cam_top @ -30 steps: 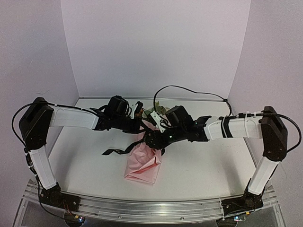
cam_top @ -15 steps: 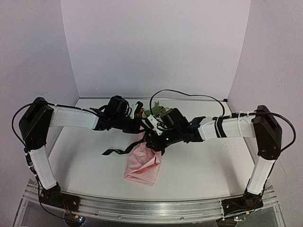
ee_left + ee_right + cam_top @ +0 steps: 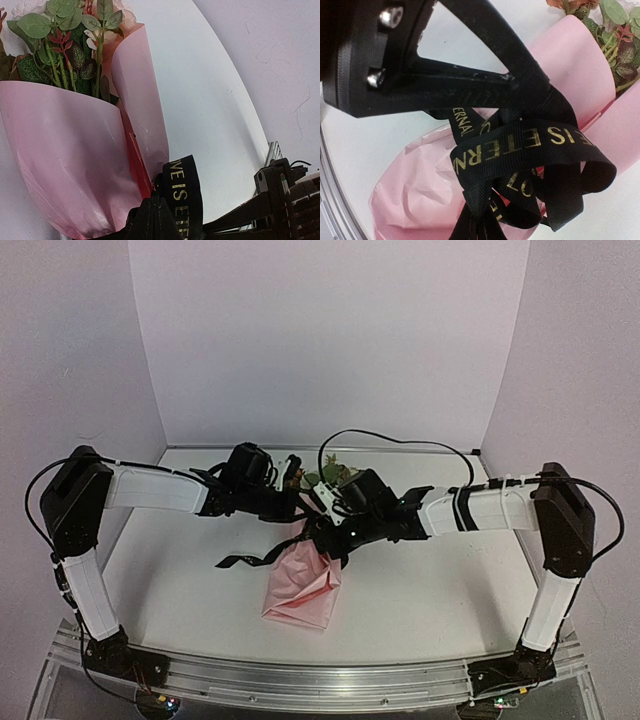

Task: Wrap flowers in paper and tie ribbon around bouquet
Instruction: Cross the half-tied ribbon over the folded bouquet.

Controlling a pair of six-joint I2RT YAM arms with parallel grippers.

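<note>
While the top view shows the bouquet (image 3: pixel 300 592) lying mid-tabletop (image 3: pixel 440 585), narrow end nearest the bases, a ribbon (image 3: pixel 240 560) tail trails off to its left. Left wrist: the left hand (image 3: pixel 154 216) is pinched together on the ribbon — flowers (image 3: pixel 65 25) and paper (image 3: pixel 70 160) just beyond. Right wrist: the right hand (image 3: pixel 540 92) is clamped on the ribbon's loops over the paper.

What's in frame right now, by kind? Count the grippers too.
flower bunch: 1
pink paper wrap: 1
black ribbon: 1
grippers: 2, left gripper and right gripper
total: 5
</note>
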